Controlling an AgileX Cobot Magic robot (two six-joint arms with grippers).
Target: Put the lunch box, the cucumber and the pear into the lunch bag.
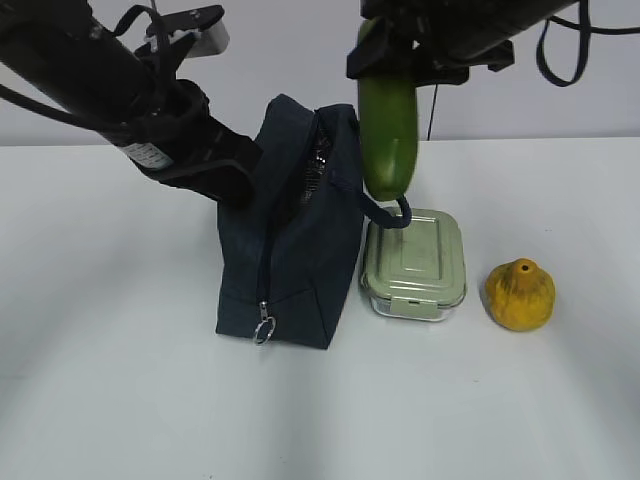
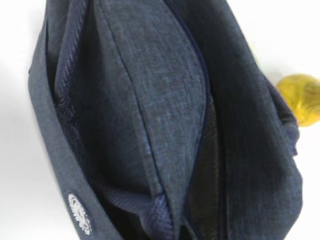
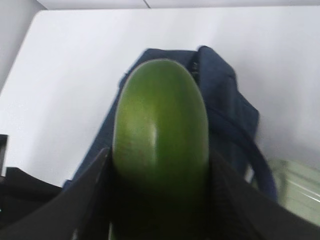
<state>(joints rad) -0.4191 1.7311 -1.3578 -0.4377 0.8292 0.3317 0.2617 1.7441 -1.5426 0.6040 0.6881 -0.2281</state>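
White table under everything. Navy lunch bag standing mid-table, zipper open; left gripper pressed against its left side, jaw state cannot tell. Right gripper clamped on cucumber, hanging upright above bag's right edge. Lunch box just right of bag. Pear right of box, apart.

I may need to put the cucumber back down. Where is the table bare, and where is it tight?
Bare: the table left of the bag, the strip in front of everything, and right of the pear. Tight: the lunch box sits close against the bag, with only a narrow gap to the pear. The right gripper holds the cucumber above that spot.
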